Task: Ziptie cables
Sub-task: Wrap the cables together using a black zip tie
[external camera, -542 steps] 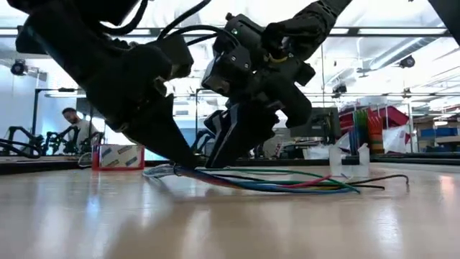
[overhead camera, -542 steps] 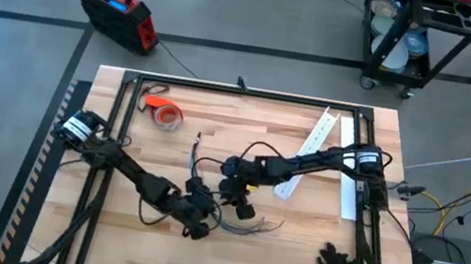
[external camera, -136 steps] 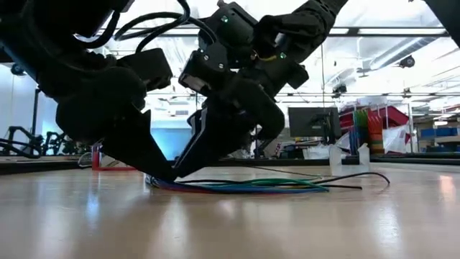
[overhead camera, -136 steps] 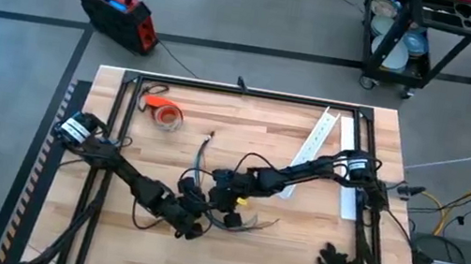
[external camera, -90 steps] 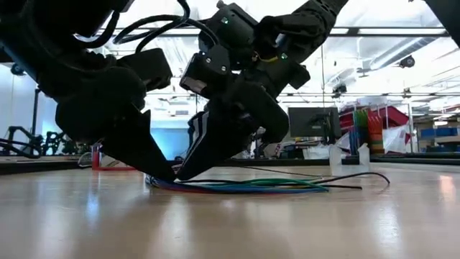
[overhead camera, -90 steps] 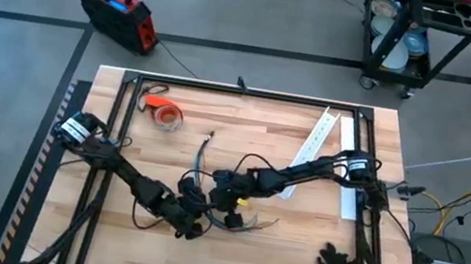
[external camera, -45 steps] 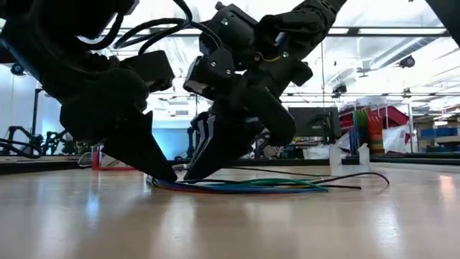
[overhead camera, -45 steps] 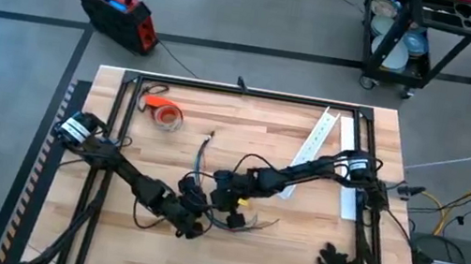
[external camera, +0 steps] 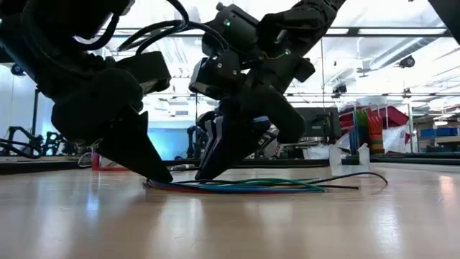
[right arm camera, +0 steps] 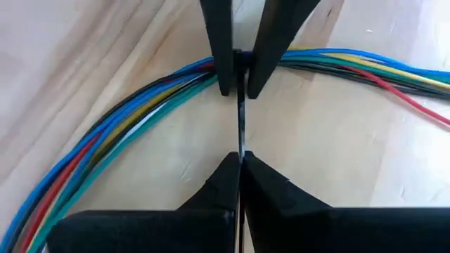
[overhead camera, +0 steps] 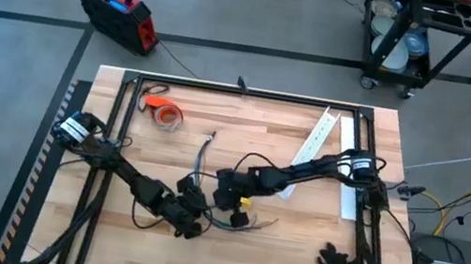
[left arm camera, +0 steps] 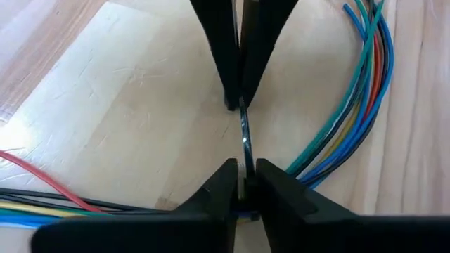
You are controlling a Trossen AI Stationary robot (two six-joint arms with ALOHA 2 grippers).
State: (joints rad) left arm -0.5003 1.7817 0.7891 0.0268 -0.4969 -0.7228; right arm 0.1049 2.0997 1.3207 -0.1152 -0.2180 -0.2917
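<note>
The thin dark flexible ziptie is stretched straight between the two grippers, its long axis running from one to the other. The left gripper clenches one end beside the bundle of coloured cables. The right gripper clenches the other end, low over the wooden table.

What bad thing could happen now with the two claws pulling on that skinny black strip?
Both grippers pinch the same thin ziptie: the left gripper near the cables, the right gripper on the other end. Each holds only a narrow bit at its fingertips, so the strip might slip out of either one. Also, the cables lie gathered in a bundle on the table, so a hard tug might drag them instead of cinching them together.
</note>
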